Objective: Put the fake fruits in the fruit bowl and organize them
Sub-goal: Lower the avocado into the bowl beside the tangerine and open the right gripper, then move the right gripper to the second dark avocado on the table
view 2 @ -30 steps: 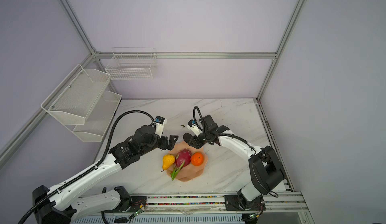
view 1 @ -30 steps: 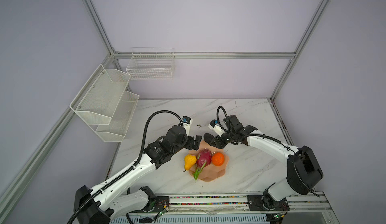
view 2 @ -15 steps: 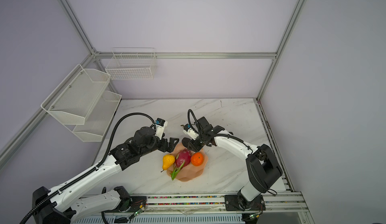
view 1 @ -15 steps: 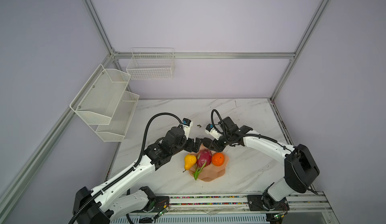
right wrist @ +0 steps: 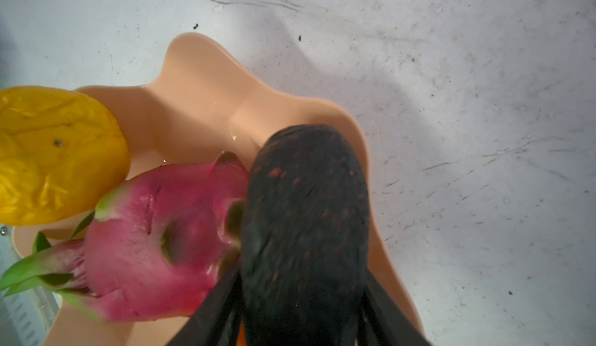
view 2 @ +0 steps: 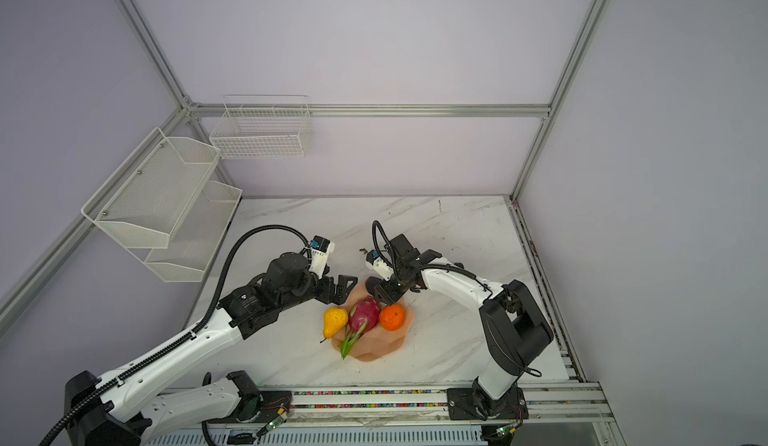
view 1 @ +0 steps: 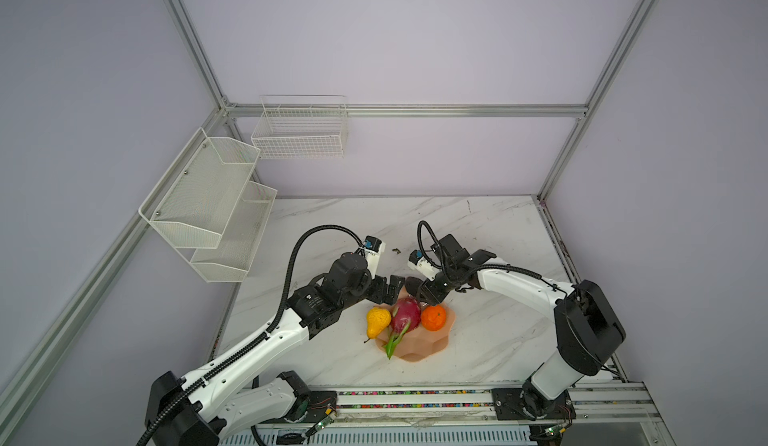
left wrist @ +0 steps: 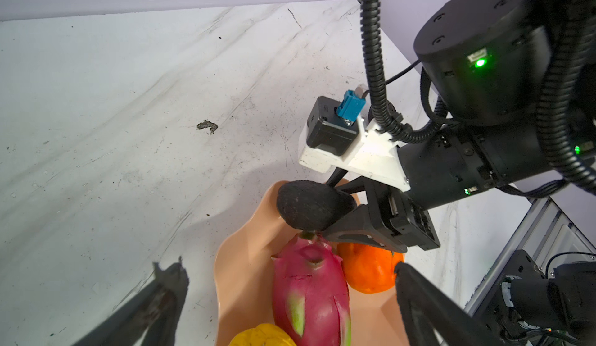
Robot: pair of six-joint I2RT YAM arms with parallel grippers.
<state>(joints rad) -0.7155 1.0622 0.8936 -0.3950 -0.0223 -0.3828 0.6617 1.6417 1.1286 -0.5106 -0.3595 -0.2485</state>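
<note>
right wrist view: a dark avocado (right wrist: 306, 225) sits between the jaws of the right gripper (right wrist: 303, 275), low over the fruit bowl (right wrist: 200, 79) and touching the dragon fruit (right wrist: 154, 231). the jaws flank it closely, but whether they press on it or stand free of it cannot be told.

progress, as judged: late. in both top views, at lower centre of the frame, the fruit bowl stands on the worktop (view 1: 498, 331) with the dragon fruit in its middle, the orange (view 1: 433, 317) to the right and the pear (view 1: 377, 320) at the left, overhanging the rim. the avocado is at the far edge of the fruit bowl and counts as placed only once it is let go and settled. probably left to do: that release, and perhaps nudging the pear further in. no other loose fruit shows on the worktop, though the arms hide part of it. the left gripper (view 1: 388, 291), jaws spread wide and holding nothing, hovers just beside the upper left edge of the fruit bowl.

views compared: the top views give the whole layout but reduce the avocado to a dark patch among black gripper parts. the left wrist view shows it side-on, meeting the tip of the dragon fruit. only the right wrist view shows its speckled skin and the bare floor of the fruit bowl beside the pear.
</note>
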